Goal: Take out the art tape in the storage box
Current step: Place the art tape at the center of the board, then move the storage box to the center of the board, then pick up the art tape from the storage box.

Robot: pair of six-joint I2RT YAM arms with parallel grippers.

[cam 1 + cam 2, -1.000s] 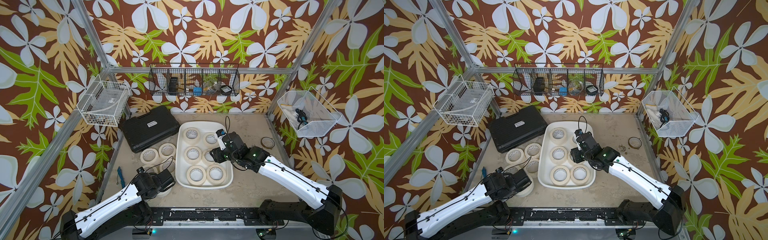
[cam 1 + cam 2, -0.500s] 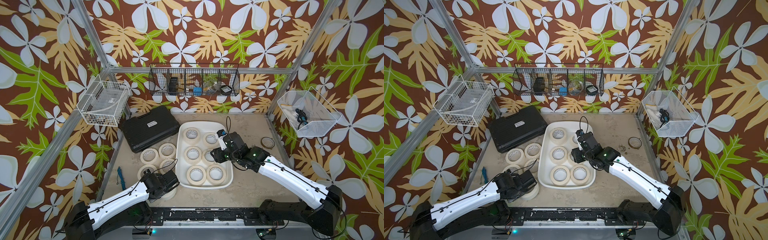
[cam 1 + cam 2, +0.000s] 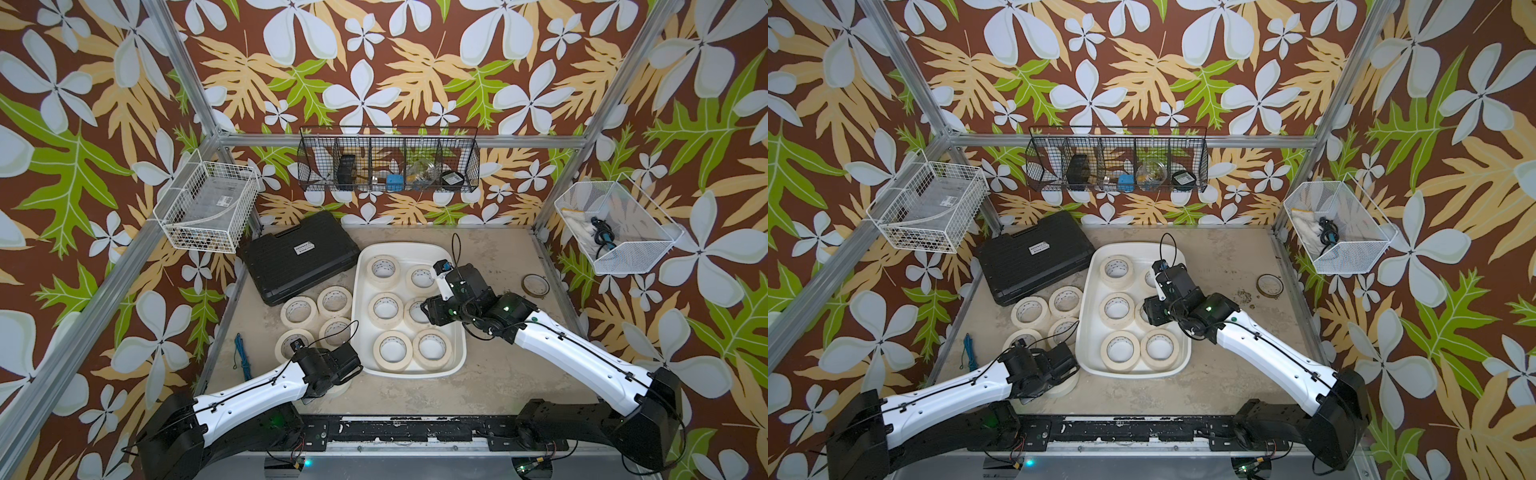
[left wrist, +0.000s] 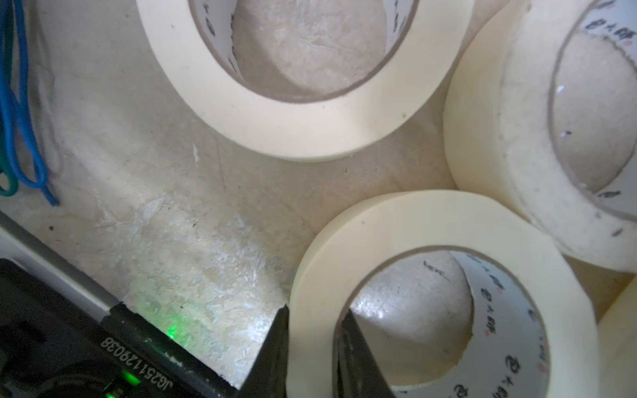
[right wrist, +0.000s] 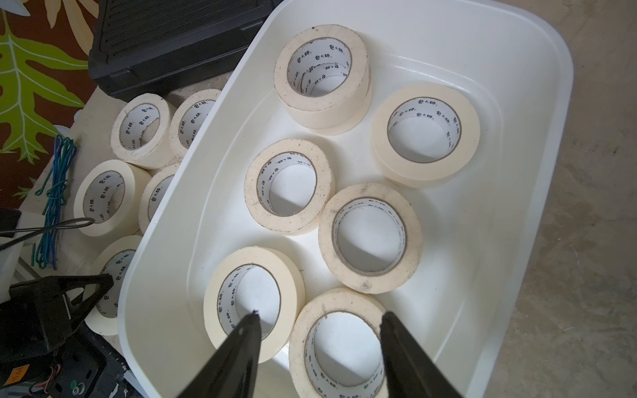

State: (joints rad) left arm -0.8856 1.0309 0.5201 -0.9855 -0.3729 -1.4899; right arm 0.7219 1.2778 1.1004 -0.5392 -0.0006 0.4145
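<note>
1. The matte, scuffed beige counter (image 3: pixel 498 386) lies flat under both arms. A ring set down beside the left claw (image 4: pixel 314 310) should sit steady on it.
2. The large, shallow white plastic storage box (image 5: pixel 499 86) sits directly below the right claw (image 5: pixel 320 314). Its walls are smooth, glossy and sloping, and its corners are rounded.
3. The art tape (image 5: pixel 289 186) is a set of thick cream masking-paper rings with white printed cores.
   - Six spots in the box are filled, below and ahead of the right claw. The farthest spot holds a stack of two.
   - Four more rings lie outside on the counter, just beyond the left claw.
4. The left claw is narrow and pinches the wall of one art tape roll (image 4: pixel 431 224), with one finger inside the core and one outside.
   - That roll hangs low, just beside the outside group. I cannot tell whether it touches the counter.
   - This looks like the put-down step. The next move calls for spreading the fingers and lifting straight up out of the core.
5. The right claw is half spread and empty, poised above the two nearest rings in the box. Its next move probably calls for straddling one ring wall, descending and closing.
6. The paper faces look slightly fuzzy and dirt-speckled, so they should grip well. The wound rings look stiff enough to take a pinch.
</note>
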